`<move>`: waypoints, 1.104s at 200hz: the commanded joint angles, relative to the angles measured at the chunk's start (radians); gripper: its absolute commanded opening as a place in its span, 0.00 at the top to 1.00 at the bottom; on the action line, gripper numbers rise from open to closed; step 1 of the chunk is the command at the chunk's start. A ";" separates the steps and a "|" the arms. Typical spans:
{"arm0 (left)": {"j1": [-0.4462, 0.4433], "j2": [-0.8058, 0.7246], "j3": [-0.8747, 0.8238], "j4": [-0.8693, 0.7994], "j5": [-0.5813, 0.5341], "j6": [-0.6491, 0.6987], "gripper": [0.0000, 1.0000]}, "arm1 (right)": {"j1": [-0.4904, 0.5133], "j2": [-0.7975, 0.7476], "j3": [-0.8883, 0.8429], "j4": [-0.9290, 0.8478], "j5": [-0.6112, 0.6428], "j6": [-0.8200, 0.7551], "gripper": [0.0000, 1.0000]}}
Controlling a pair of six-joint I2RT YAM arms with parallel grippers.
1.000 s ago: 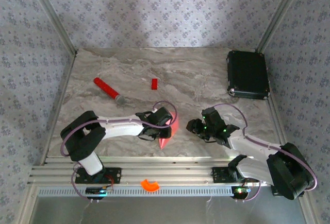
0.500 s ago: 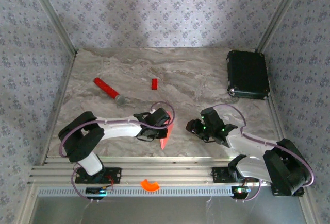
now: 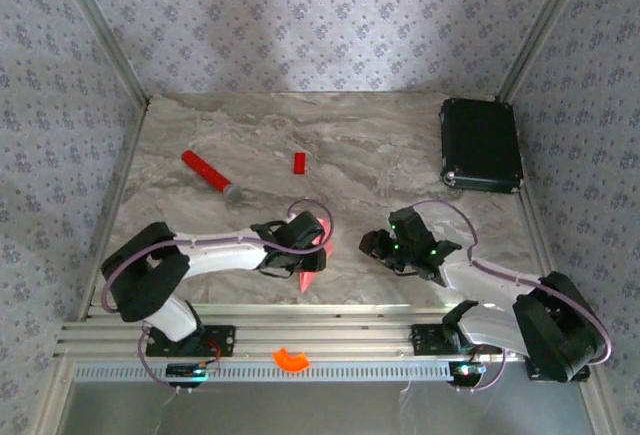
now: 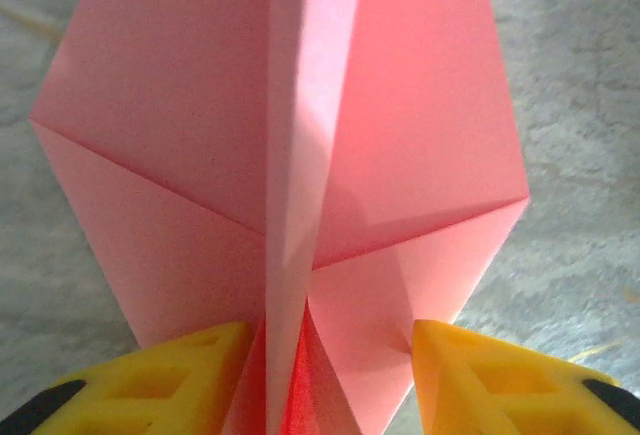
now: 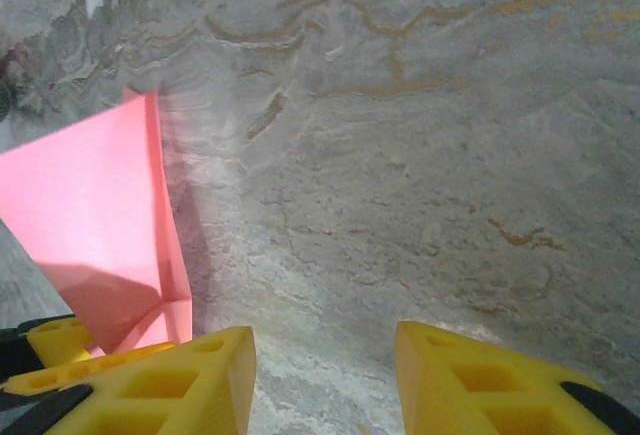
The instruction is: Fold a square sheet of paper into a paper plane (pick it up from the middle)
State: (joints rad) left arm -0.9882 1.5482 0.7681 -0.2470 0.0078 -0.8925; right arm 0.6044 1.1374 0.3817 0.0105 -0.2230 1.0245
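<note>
Close to the near edge of the grey-veined, marble-look tabletop (image 3: 380, 145), the thin salmon-pink sheet of paper (image 4: 390, 135) is sitting as a narrow, pointed shape, with a raised centre crease and two slanted flaps spreading to either side. Over the last second it has been travelling with the left gripper (image 4: 330, 340) a little toward the near-left, and its tip is now pointing at the front rail. That gripper's yellow jaws are standing apart on either side of the crease, released rather than clenched, with one finger just touching a flap. Whether the paper is resting fully on the surface I cannot tell. I am judging that a pass along the centre fold is just being let go, so the crease is being sharpened and the dart is only part-formed, with its wings not yet folded down. The right gripper (image 5: 320, 340) is hovering just beside the paper on its right, jaws parted and grasping nothing, roughly where it was a second ago. Farther out, the tabletop is carrying a red cylindrical stick with a grey tip (image 3: 207, 174), a small red block (image 3: 298, 161) and a closed black hard case (image 3: 481, 144) by the far right corner. All are lying well apart from the paper and unmoved. An orange curved piece (image 3: 291, 359) is resting by the aluminium rail (image 3: 350, 340) in front of the arm bases. Walls papered in a pale blue-grey floral pattern (image 3: 300, 25) are enclosing the workspace on three sides.
</note>
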 commanded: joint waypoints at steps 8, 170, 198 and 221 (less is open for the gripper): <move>0.016 -0.086 -0.028 -0.070 -0.033 -0.003 0.50 | -0.005 -0.038 0.029 -0.056 0.017 -0.021 0.57; 0.431 -0.554 -0.179 -0.204 0.078 0.140 0.30 | -0.308 -0.152 0.206 -0.393 -0.024 -0.321 0.52; 0.602 -0.565 -0.139 -0.264 0.094 0.208 0.27 | -0.434 -0.136 0.276 -0.456 0.033 -0.448 0.46; 0.744 -0.567 -0.117 -0.277 0.107 0.244 0.24 | -0.559 -0.101 0.318 -0.487 0.032 -0.515 0.46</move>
State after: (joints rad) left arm -0.3523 1.0019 0.6025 -0.4675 0.0807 -0.7227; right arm 0.1375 1.0031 0.6506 -0.3775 -0.2211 0.6369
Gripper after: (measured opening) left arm 0.747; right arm 0.542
